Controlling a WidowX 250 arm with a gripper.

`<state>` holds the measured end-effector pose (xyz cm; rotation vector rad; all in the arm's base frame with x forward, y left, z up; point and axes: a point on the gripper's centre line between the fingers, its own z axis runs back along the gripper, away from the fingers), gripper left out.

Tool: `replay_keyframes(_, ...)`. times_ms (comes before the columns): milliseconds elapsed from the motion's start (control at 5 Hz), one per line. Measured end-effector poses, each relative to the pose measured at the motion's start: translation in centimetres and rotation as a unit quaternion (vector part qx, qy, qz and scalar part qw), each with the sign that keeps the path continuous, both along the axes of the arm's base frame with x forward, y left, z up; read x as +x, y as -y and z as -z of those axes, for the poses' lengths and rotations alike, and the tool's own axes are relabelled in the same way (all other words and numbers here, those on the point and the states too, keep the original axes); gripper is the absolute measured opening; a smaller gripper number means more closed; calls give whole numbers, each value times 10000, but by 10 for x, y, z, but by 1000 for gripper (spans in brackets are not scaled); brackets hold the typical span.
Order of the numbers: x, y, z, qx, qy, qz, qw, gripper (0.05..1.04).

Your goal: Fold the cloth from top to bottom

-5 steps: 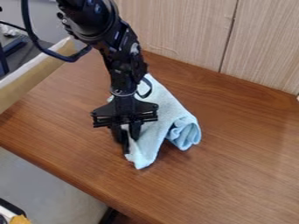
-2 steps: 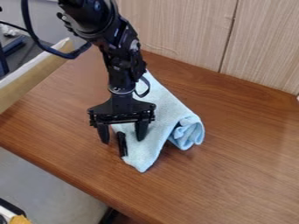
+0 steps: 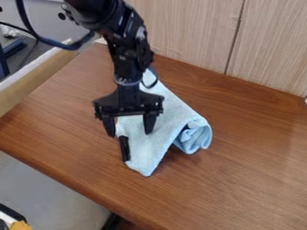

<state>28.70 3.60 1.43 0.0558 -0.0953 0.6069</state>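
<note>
Blue cloth (image 3: 172, 117) lies beneath gripper (image 3: 130, 134) and off to view's right, long axis running from behind arm (image 3: 128, 58) down to near corner. Jaws wide apart, holding nothing we can see. We likely need them back over top end.

Brown wooden table (image 3: 240, 179), small black object (image 3: 124, 149), pale panelled wall (image 3: 192, 36)
</note>
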Motion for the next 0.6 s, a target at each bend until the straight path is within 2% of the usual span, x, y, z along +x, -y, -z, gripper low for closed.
replay_keyframes(400,17,13,-52,-58,494,214,9985,1000)
replay_keyframes(600,21,18,-66,218,557,505,9969,1000)
